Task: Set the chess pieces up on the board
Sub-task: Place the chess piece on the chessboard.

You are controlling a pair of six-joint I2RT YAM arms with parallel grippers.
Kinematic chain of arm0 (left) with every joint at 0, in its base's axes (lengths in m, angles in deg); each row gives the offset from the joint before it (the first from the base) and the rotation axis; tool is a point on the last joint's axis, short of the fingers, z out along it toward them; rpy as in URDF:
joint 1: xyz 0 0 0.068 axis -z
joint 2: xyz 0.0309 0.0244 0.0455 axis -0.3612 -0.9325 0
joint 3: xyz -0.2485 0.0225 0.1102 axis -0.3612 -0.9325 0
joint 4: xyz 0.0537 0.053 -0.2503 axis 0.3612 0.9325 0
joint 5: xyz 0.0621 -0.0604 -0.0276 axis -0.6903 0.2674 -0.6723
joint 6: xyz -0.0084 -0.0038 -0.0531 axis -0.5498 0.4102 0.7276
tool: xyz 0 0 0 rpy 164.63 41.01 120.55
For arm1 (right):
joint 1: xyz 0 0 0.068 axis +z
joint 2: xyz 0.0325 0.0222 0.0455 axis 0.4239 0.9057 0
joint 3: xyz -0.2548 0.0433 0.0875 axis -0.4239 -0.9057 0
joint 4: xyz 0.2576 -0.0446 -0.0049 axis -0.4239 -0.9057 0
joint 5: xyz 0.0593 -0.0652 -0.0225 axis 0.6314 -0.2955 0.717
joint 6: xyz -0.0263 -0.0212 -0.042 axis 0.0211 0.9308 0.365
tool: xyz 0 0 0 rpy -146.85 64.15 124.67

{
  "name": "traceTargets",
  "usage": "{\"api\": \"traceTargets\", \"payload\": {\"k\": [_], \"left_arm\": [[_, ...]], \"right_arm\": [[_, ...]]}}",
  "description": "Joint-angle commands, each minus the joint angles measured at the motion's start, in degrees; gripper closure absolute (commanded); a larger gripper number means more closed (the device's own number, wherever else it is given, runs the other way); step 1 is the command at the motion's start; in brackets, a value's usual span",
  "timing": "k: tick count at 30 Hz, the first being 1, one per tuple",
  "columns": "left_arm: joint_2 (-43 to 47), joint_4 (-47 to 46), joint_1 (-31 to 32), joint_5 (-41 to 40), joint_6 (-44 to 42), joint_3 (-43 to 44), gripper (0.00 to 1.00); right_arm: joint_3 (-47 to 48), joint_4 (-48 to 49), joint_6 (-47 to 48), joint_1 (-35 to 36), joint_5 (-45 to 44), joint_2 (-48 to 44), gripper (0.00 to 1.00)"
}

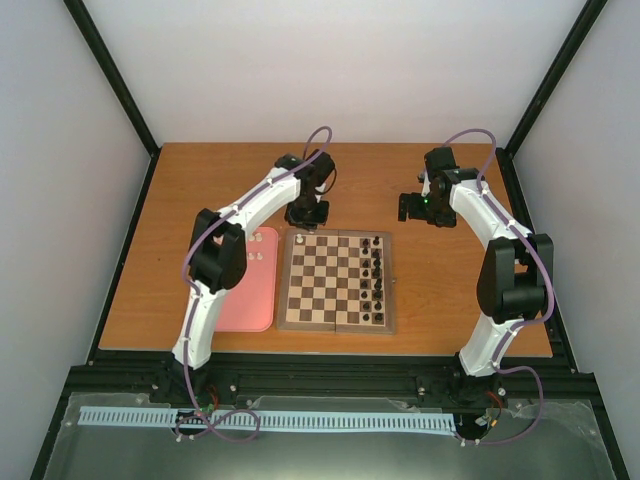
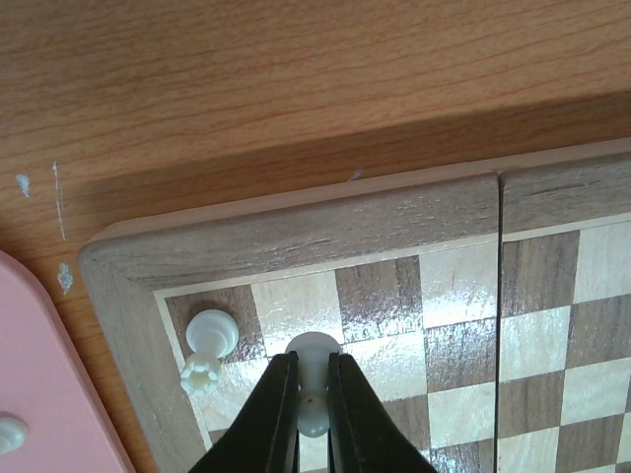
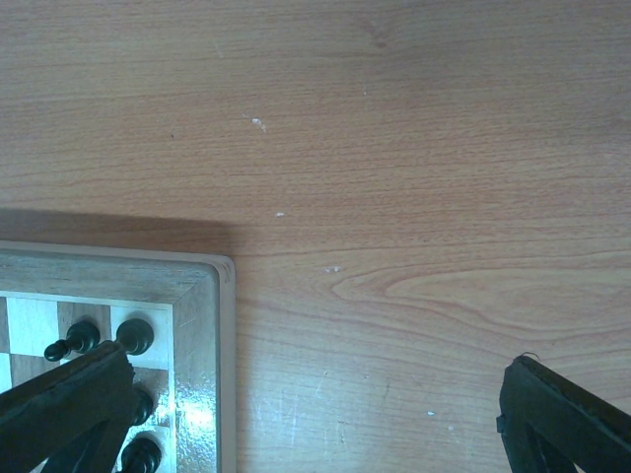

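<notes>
**Left wrist view, lower centre.** My left gripper is closed narrow on one white chess piece. The piece sits directly between my two fingers. Its long axis runs up and down the frame, in line with them, and its rounded end shows just above my fingertips.

The held piece is over the board, above the squares next to the corner square at the frame's lower left. I cannot tell whether it touches the surface.

A second white piece occupies that corner square, just left of my left finger and apart from it. The release turns on this gap, I judge, since my fingers part sideways toward that neighbour.

The pink tray at far lower left carries another white piece.

**Right wrist view.** My right gripper stands wide and empty over bare table. The board's black-piece corner is at lower left, so this arm is the farther one.
</notes>
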Motion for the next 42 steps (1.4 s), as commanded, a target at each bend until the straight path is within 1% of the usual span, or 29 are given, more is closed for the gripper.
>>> {"api": "traceTargets", "payload": {"k": [1,13,25,42], "left_arm": [[-1.47,0.07,0.49,0.36,-1.13,3.08,0.99],[-3.72,-0.49,0.6,-0.19,-0.94,3.16,0.97],[-4.57,-1.21,0.6,-0.75,-0.72,1.49,0.97],[-4.11,-0.27,0.6,-1.46,-1.59,-0.25,0.97]], "right_arm": [[-0.51,-0.1,0.12,-0.54,-0.71,-1.4,0.0],[-0.75,0.07,0.18,-0.54,-0.82,-1.31,0.0],[-0.78,0.07,0.26,-0.54,-0.73,-1.09,0.0],[-0.65,0.25,0.08,-0.54,-0.12,-0.57,0.0]]}}
